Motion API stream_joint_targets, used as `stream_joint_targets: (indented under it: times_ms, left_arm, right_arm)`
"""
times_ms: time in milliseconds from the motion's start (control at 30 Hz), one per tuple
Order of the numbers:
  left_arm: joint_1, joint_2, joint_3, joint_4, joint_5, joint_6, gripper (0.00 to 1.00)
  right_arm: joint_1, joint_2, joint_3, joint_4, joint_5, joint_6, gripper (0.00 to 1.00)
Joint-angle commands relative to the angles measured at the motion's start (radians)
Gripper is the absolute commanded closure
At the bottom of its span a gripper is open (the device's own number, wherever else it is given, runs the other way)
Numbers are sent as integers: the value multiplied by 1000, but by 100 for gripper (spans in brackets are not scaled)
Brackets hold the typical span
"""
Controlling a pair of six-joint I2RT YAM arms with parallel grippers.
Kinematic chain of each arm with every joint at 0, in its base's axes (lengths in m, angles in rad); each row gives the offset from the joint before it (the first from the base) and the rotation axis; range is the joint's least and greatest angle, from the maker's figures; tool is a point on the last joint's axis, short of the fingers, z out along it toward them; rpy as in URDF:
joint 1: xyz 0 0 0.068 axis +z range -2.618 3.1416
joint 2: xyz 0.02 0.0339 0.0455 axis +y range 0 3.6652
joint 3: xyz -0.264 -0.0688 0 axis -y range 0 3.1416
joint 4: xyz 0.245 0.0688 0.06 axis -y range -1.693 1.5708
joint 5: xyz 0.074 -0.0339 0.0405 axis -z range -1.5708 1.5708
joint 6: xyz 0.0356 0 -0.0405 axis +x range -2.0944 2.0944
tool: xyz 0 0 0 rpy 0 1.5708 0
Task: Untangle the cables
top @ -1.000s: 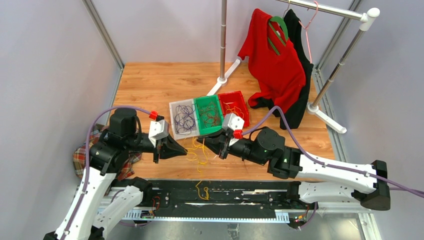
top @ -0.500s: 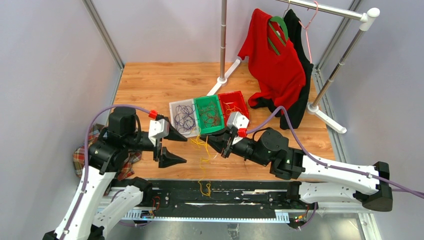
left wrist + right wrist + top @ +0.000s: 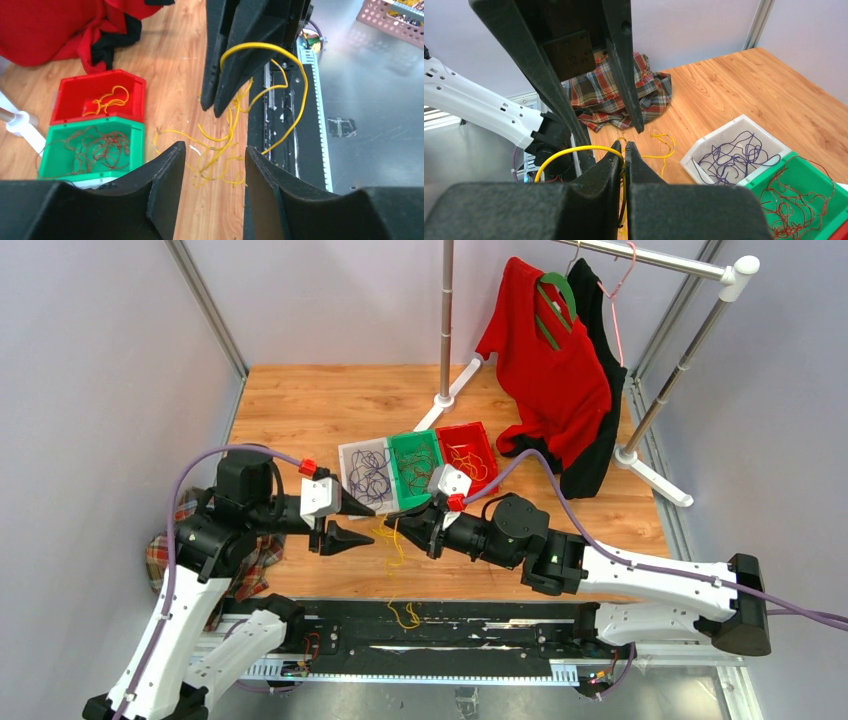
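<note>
Two grippers meet nose to nose near the front middle of the wooden table point(image 3: 300, 405), with the cables spread around them. At far left a plaid cloth point(image 3: 170, 552) lies bunched at the table's edge beside the left arm. The left gripper point(image 3: 362, 523) points rightward with its jaws parted and nothing between them. In its wrist view the two black fingers point(image 3: 165, 175) frame a loose tangle of yellow cables point(image 3: 222, 155) lying on the wood beyond, untouched. Just to its right, the right gripper point(image 3: 415, 530) faces it with jaws pinched together on a single yellow strand point(image 3: 574, 149), which arches out of the closed tips in a wide loop. A small yellow curl point(image 3: 405, 615) rests on the black rail point(image 3: 480, 625) along the table's near edge. Behind the grippers three bins stand side by side: a white bin point(image 3: 343, 480) holding dark purple cables point(image 3: 370, 480), a green bin point(image 3: 414, 436) holding red-brown cables point(image 3: 420, 470), and a red bin point(image 3: 463, 428) with a few more yellow loops point(image 3: 470, 458). Farther right — toward the back corner — a red garment point(image 3: 545, 380) hangs on a green hanger point(image 3: 556, 281) from a clothes rack point(image 3: 685, 360), with a black garment point(image 3: 598, 465) behind it.
</note>
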Motion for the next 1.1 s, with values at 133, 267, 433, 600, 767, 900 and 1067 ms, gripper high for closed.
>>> stream_joint_targets:
  times_ms: [133,267,433,600,767,900,1067]
  left_arm:
    - [-26,-52,-82,6,0,-4,55]
    - [-30,-45,-72,7,-34,25,57]
    - [-33,-33,-56,6,-38,26,85]
    - [-34,-69,-73,7,-69,18,100]
    - [-33,-104,-80,-2,-96,14,100]
    - [-33,-109,-73,-12,-111,15,100]
    - [-33,-110,-58,-17,-163,22,100]
  right_arm:
    - [-11,-2,38,47,3,29,99]
    - [-11,4,42,49,-9,38,99]
    - [-12,20,48,47,-1,50,99]
    - [-12,-11,17,86,156,56,99]
    - [-41,-102,-80,167,331,99,92]
    - [-81,-161,-139,199,327,162,87]
    - [-93,-202,-168,195,359,176,89]
